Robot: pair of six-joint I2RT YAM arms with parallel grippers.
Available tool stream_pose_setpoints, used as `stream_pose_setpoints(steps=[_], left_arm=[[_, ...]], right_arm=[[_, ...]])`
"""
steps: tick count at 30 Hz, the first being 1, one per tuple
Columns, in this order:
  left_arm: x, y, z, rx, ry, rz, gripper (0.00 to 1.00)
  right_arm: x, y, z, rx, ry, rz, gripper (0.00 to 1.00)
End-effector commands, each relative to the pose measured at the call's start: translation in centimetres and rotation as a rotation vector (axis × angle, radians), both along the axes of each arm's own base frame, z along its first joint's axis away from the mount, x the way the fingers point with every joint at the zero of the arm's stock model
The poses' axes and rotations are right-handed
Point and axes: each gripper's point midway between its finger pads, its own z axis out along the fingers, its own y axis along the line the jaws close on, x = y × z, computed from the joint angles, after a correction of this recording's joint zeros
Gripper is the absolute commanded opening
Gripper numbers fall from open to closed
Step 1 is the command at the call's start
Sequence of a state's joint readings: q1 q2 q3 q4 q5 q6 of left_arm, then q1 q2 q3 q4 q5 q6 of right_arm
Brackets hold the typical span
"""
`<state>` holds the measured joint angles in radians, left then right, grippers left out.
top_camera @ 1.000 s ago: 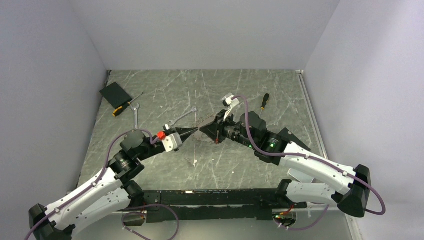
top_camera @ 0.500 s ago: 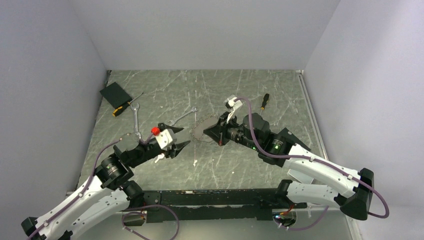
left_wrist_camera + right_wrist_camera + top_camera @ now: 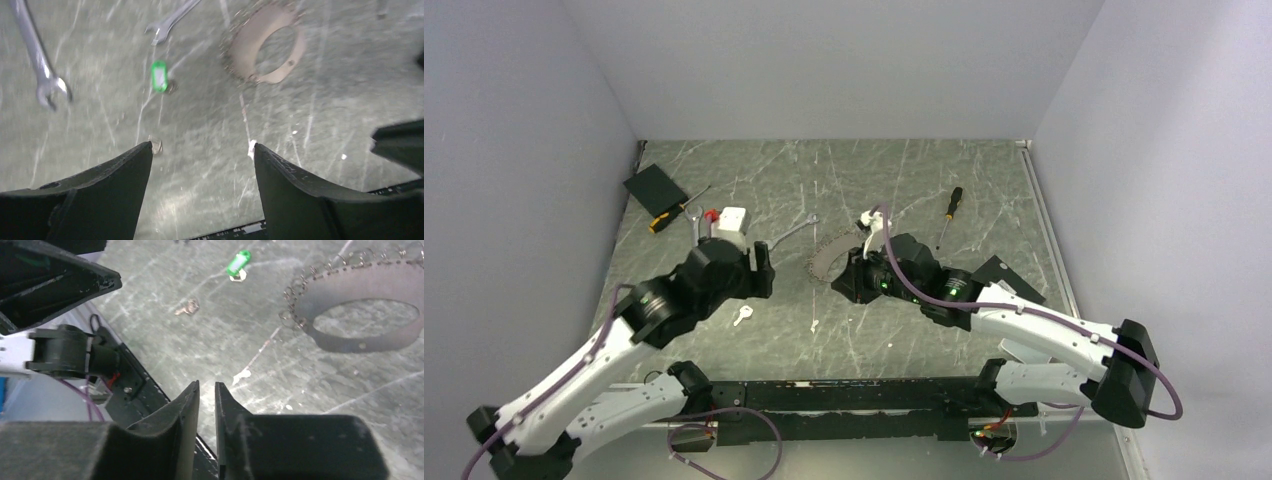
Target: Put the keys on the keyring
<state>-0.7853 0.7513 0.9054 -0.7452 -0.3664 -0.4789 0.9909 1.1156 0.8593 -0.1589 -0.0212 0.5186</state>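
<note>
- the green key has a pale panel on its head; any lettering there is too blurred to read.
- from the left wrist, the green key lies flat on the table, ahead of the open left gripper and nearer its left finger. it touches neither finger.
- the silver key lies just beside the tip of that left finger; from above it sits on the table just below the left gripper.
- the keyring is an oval loop lying flat, further ahead and off to the right. it is well apart from both keys, and neither key is on it.
- left gripper: jaws spread wide, with nothing between them and nothing touched.
- from the right wrist, the keyring lies ahead and to the right of the right gripper, with small links showing along its far edge. the green key and silver key lie further off, near the left arm.
- right gripper: jaws only a slit apart, holding nothing. from above it sits just beside the keyring.
- a thin string with a white end lies just ahead of the right fingers.
</note>
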Motion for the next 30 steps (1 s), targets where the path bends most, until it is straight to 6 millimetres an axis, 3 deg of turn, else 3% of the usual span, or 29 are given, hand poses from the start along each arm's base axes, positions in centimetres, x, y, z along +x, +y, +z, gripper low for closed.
stream_pose_setpoints(steps=[1,4,6,9,11,16,22,30], left_arm=[[-1.3,3.0,-5.4,0.080,0.320,0.355,0.82],[-0.8,2.8,-7.7,0.049,0.411,0.424,0.84],[0.1,2.7,-8.8,-0.028,0.443,0.463,0.85],[0.6,4.6,-10.9,-0.122,0.537,0.593,0.81],[0.8,5.8,-12.5,-0.181,0.627,0.675,0.72],[1.1,5.7,-14.9,-0.211,0.725,0.698,0.62],[1.6,6.0,-16.7,-0.193,0.722,0.715,0.50],[1.4,6.6,-19.3,-0.128,0.758,0.729,0.45]], right_arm=[[0.7,-0.3,0.1,-0.021,0.040,-0.068,0.29],[0.5,-0.7,-1.0,-0.051,0.078,-0.083,0.43],[0.3,-1.1,-1.4,-0.063,0.096,-0.098,0.45],[0.0,-2.1,-1.9,-0.071,0.112,-0.127,0.46],[-0.2,-2.8,-2.1,-0.063,0.111,-0.145,0.46],[-0.7,-4.4,-2.7,-0.053,0.107,-0.177,0.47],[-0.7,-5.3,-3.2,-0.068,0.095,-0.198,0.47],[-0.6,-5.9,-3.2,-0.088,0.073,-0.202,0.46]])
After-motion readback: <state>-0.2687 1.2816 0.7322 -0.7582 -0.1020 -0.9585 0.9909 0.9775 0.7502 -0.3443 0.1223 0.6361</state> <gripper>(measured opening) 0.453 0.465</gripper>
